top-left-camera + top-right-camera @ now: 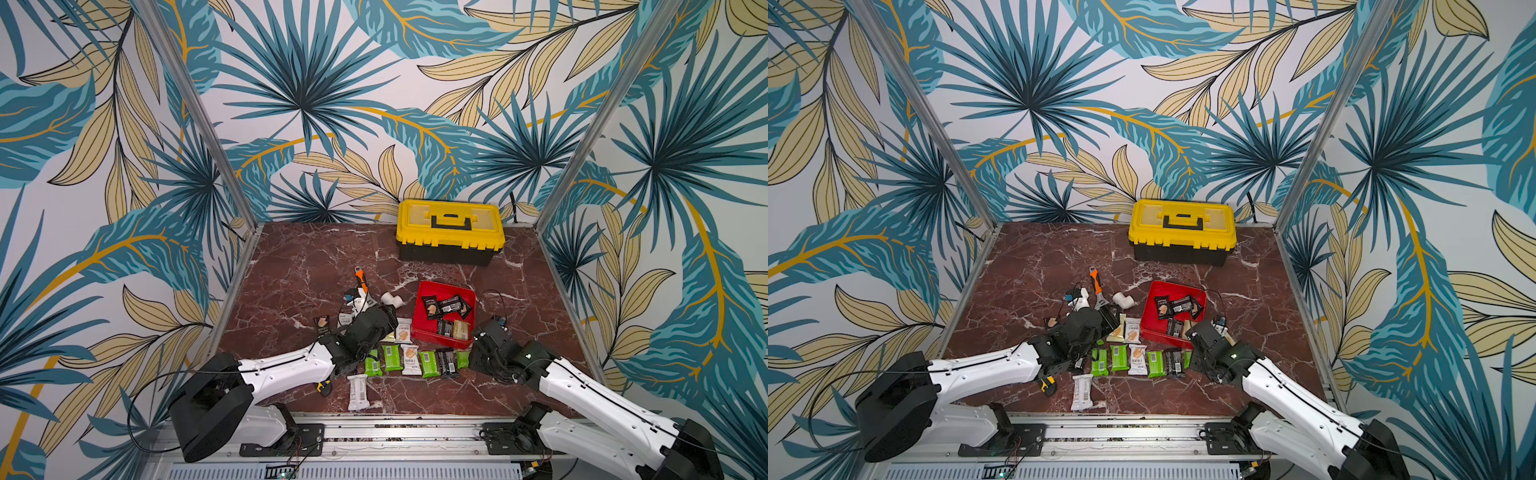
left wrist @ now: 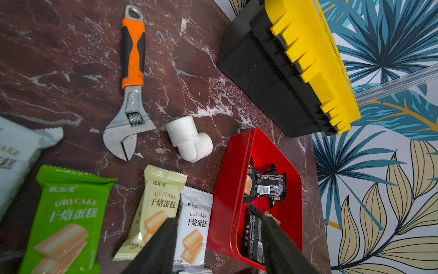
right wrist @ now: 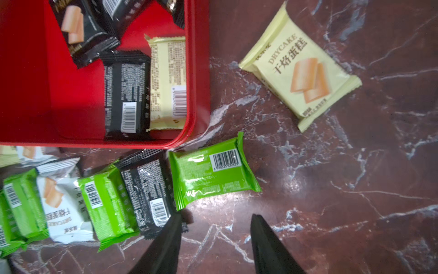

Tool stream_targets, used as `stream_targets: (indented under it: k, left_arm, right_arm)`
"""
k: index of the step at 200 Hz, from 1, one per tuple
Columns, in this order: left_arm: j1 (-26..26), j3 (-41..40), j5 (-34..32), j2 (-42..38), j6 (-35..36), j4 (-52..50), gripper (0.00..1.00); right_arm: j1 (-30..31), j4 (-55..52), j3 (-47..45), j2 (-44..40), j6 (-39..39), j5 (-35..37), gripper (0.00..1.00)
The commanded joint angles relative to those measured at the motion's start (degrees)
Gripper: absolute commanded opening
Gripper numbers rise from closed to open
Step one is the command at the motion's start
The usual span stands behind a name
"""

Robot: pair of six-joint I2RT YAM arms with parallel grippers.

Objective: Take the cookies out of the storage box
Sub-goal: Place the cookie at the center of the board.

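Observation:
The red storage box sits right of centre in both top views, with several black cookies and a cream one inside. More cookies, green, white and black, lie in a row on the marble in front of it. A cream and a white packet lie to the box's left. My left gripper is open and empty; one finger hangs over the cream packet, the other over the box's near corner. My right gripper is open over bare marble, just short of a green packet.
A yellow-and-black toolbox stands at the back. An orange-handled wrench and a white pipe elbow lie left of the box. A cream packet lies right of the box. A white packet lies near the front edge.

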Motion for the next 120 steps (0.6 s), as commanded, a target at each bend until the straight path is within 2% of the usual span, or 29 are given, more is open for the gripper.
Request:
stream_targets:
  k: [1,28,46,79,99,120]
  left_arm:
    - [0.24,0.92,0.56,0.85,0.66,1.52,0.62]
    - [0.21,2.54,4.36,2.94,4.55,4.17,0.62]
    - [0.24,4.55,8.01,5.42,8.27,6.35,0.63]
    - [1.09,7.97,13.86,10.48,12.65,9.43,0.63]
    - [1.78,8.96,14.89,12.44,12.99,10.73,0.64]
    - [2.05,8.58,13.01,12.77,13.64,12.6,0.62]
  right_arm:
    - [-0.04,-2.92,1.72,-2.89,0.18,2.17,0.53]
    - [-0.06,-1.19,7.33,0.63,-5.33,2.48,0.53]
    - [-0.17,1.0,12.6,5.61,-9.66,2.61,0.53]
    - [-1.36,4.63,20.8,15.84,-20.55,-1.2,0.57]
    - [-4.32,4.86,24.68,23.17,-23.03,-7.01,0.58]
    - [-5.15,6.35,28.09,29.3,-26.29,-8.35,0.59]
